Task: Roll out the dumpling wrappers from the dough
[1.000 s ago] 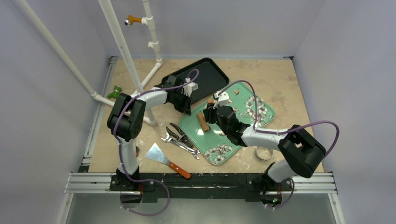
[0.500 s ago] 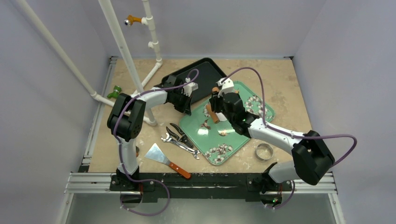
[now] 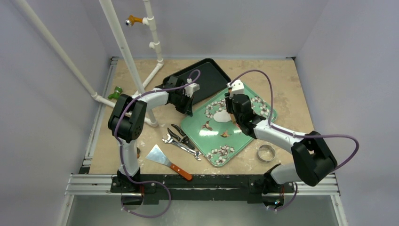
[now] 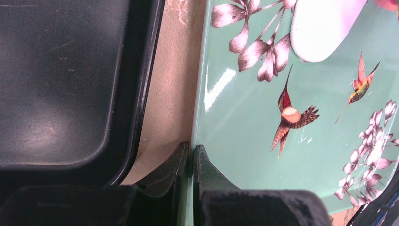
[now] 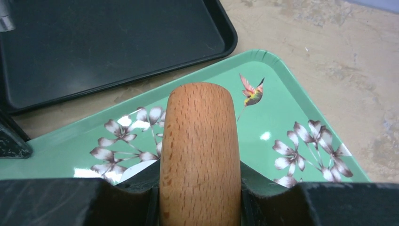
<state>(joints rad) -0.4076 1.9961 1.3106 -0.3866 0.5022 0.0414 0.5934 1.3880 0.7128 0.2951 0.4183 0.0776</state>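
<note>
L grpr (image 4: pixel 190 153): jaws are clamping shut on the rim of the green tray (image 3: pixel 202 136), on the side facing the black tray (image 3: pixel 211 77). One finger is sitting inside the rim and one outside.
R grpr (image 5: pixel 200 193): is gripping a wooden rolling pin (image 5: pixel 200 141) btw its fingers, w/ the pin's rounded end sticking out fwd. It's hanging over the far part of the green tray.
Wrapper (image 3: pixel 220 116): one flat white dough piece is lying on the green tray's far-left part, among the blossom prints and just beside the R grpr. Wrist cam is showing only a white sliver under the pin's left side, so can't tell if pin and dough are touching.
Metal ring (image 3: pixel 266 153): is sitting on the table off the tray's near-right edge, apart from it.
Tools: pliers (image 3: pixel 180 134) and scraper (image 3: pixel 164 160) are lying on the table, near-left of the tray.
</note>
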